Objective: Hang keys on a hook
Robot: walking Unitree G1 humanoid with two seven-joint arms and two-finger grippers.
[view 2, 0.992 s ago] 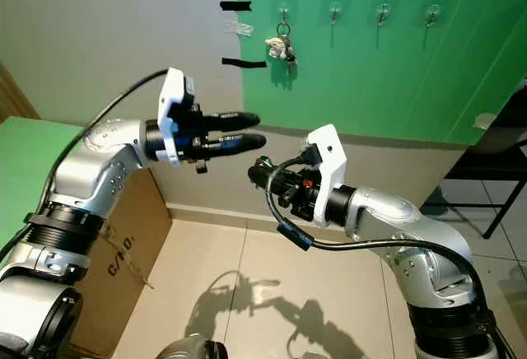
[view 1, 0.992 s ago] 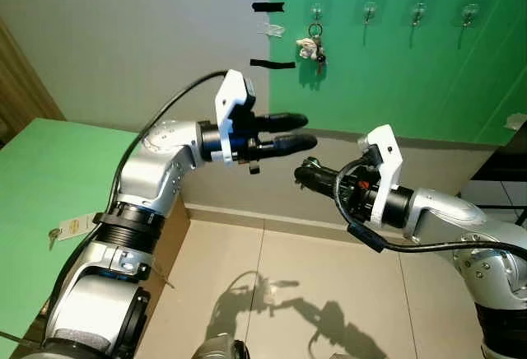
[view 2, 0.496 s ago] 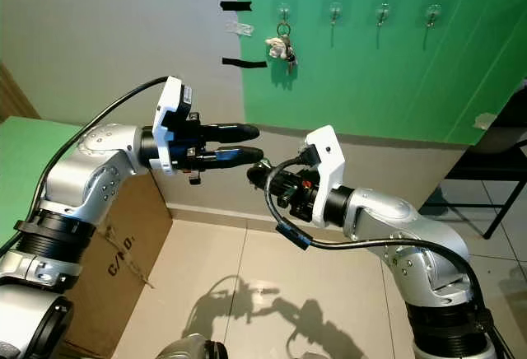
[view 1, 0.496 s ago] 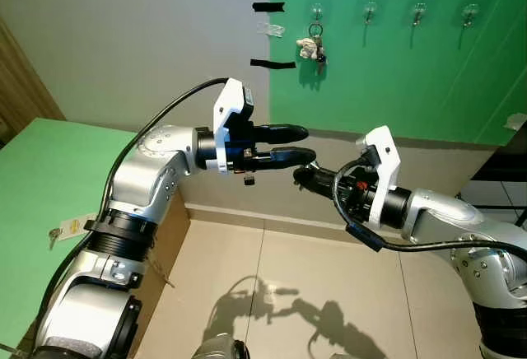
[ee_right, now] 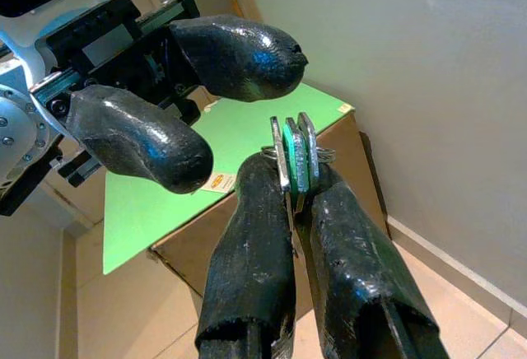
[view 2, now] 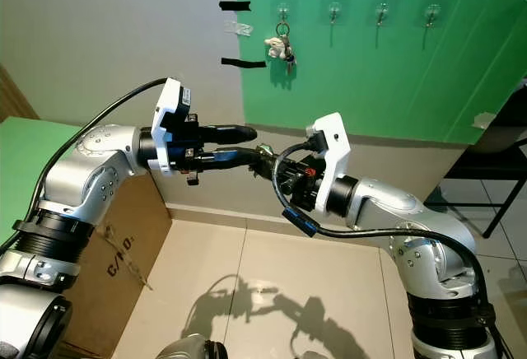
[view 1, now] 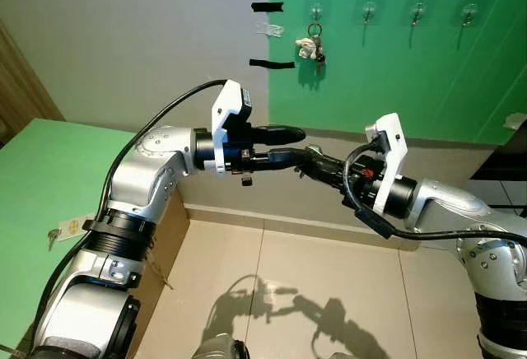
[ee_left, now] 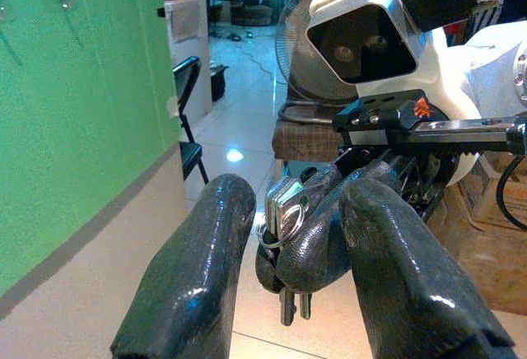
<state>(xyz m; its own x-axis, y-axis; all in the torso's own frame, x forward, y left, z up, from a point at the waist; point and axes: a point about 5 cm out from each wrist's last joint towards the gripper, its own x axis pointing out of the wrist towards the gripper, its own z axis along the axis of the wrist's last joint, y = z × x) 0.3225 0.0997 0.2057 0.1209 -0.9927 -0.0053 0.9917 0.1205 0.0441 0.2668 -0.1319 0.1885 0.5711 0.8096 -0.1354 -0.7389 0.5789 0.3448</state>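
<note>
Right hand (ee_right: pixel 290 211) pinching keys (ee_right: pixel 294 160), left hand (ee_left: pixel 288 260) spread

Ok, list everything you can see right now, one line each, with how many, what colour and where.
keys: one bunch, silver with a green one, pinched in the right gripper
hung keys: one bunch with a pale charm, on the leftmost hook
hooks: four, clear, in a row high on the green wall
tape: two black strips, on the white wall left of the hooks
box: one, brown cardboard, on the floor at the robot's left
table: one, green top, far left
tagged key: one, yellow tag, on the table
chair: one, black, far right
left gripper: black fingers open, either side of the right gripper's tip
right gripper: black fingers shut on the keys
</note>
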